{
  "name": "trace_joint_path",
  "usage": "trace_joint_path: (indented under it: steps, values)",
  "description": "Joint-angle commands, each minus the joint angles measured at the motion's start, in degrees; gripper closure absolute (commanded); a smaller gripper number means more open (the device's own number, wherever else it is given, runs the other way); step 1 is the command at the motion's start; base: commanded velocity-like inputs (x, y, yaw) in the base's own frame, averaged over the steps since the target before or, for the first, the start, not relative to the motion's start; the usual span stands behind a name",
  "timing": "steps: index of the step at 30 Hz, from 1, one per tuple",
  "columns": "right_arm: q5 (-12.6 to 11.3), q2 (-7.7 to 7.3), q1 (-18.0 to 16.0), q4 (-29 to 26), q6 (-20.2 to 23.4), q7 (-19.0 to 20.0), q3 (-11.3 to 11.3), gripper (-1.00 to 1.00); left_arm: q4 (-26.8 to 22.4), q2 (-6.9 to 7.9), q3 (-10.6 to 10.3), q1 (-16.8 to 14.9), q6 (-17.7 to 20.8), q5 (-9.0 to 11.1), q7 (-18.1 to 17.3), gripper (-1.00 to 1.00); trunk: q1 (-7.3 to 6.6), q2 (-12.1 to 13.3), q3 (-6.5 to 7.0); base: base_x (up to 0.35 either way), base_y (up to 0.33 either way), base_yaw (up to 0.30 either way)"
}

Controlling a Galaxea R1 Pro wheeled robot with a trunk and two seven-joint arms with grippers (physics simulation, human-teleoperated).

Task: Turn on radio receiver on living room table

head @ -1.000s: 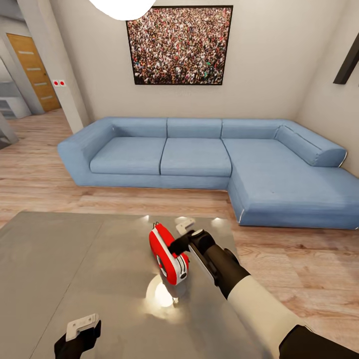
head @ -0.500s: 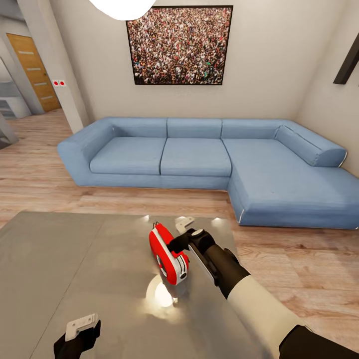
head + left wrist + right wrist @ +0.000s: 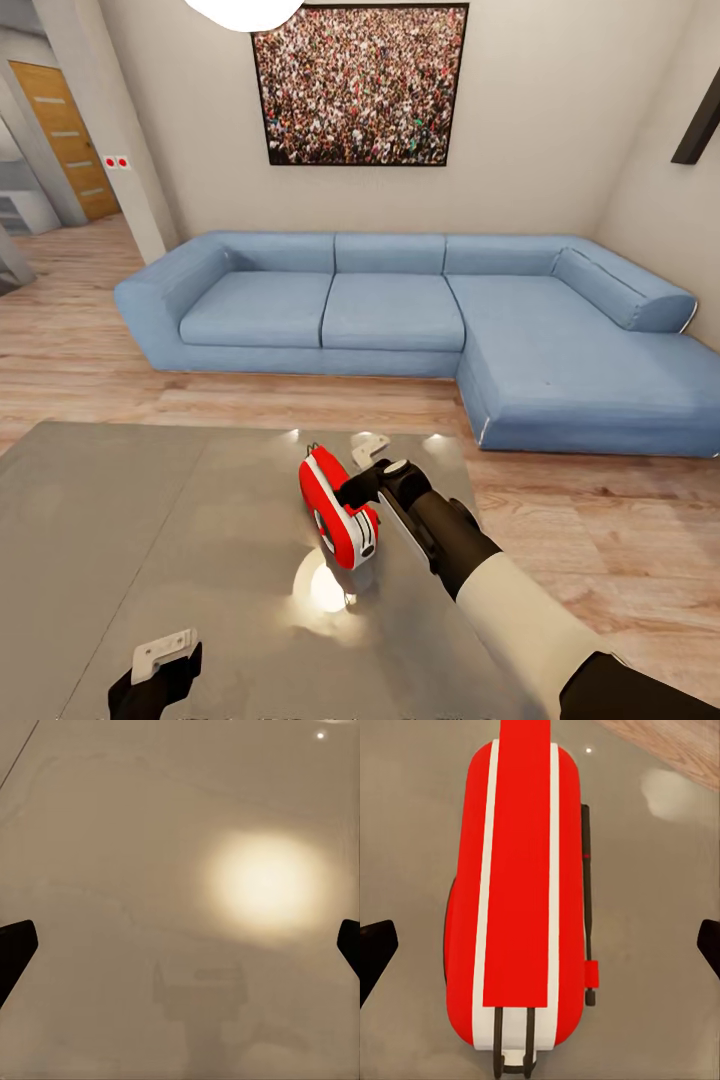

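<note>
The red radio receiver (image 3: 335, 512) with white trim stands upright on the glossy grey table (image 3: 120, 520), right of the middle. My right gripper (image 3: 362, 472) hovers close by its far right side, open, one white-tipped finger behind it and one dark finger beside it. In the right wrist view the radio's red and white top edge (image 3: 517, 892) with its thin handle lies between the spread fingertips (image 3: 376, 949); the right gripper (image 3: 540, 952) holds nothing. My left gripper (image 3: 165, 662) hangs open over the table's near left part, and the left wrist view looks at bare tabletop (image 3: 112, 870).
A big blue L-shaped sofa (image 3: 400, 310) runs along the far wall and down the right side. Above it hangs a crowd picture (image 3: 360, 85). Light wood floor (image 3: 600, 530) borders the table's right edge. A wooden door (image 3: 62, 130) stands far left. A lamp glare (image 3: 325, 590) shines near the radio.
The whole head view has shifted slightly upward, so the camera moved. The right gripper and the radio keep nearly the same places; the left gripper has not moved.
</note>
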Motion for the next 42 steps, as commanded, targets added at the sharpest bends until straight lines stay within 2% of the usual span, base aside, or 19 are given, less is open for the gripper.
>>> trace_joint_path:
  steps: [1, 42]
  values:
    - [0.0, 0.0, 0.0, 0.0, 0.0, 0.0, 0.0, -1.0, 0.0, 0.0, 0.0, 0.0, 0.0, 0.0, 0.0, -1.0, 0.0, 0.0, -0.09, 0.0, 0.0, 0.0]
    - [-0.1, 0.0, 0.0, 0.0, 0.0, 0.0, 0.0, -1.0, 0.0, 0.0, 0.0, 0.0, 0.0, 0.0, 0.0, -1.0, 0.0, 0.0, -3.87, 0.0, 0.0, 0.0]
